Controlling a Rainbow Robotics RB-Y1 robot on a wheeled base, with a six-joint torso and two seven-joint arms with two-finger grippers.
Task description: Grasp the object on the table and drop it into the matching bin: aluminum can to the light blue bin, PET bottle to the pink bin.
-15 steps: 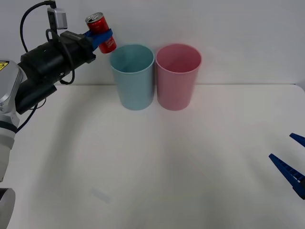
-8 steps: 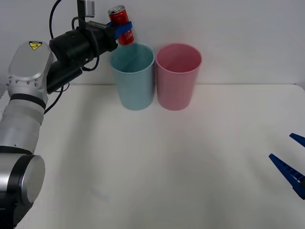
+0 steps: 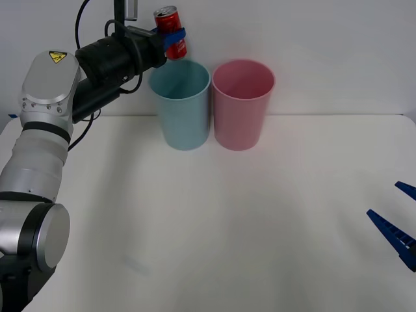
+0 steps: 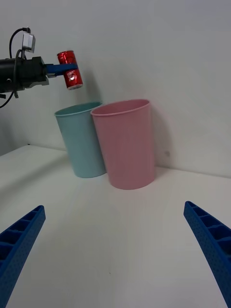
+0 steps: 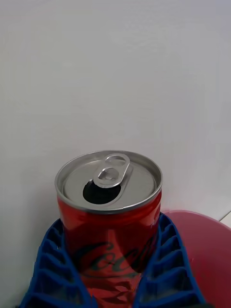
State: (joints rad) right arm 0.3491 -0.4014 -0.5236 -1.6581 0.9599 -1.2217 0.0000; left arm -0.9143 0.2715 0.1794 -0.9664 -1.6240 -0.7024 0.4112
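The red aluminum can (image 3: 171, 31) with a silver top hangs in the air above the mouth of the light blue bin (image 3: 181, 104), a little tilted, with my left gripper (image 3: 174, 37) shut on its middle. From the right wrist the can (image 4: 70, 70) shows above that bin (image 4: 82, 139). Up close the can (image 5: 109, 216) has an opened pull-tab lid and blue fingers (image 5: 48, 262) pressed on both sides. The pink bin (image 3: 243, 103) stands to the right of the blue one, touching it. My right gripper (image 3: 402, 224) is open well above the table's right edge.
The white table (image 3: 214, 221) stretches wide in front of the two bins. A plain white wall rises right behind the bins. The black left forearm (image 3: 107, 62) with its cables reaches in from the left, above the table's back edge.
My left gripper has carried the can to the right, from left of the light blue bin to above its mouth. The right arm has stayed still.
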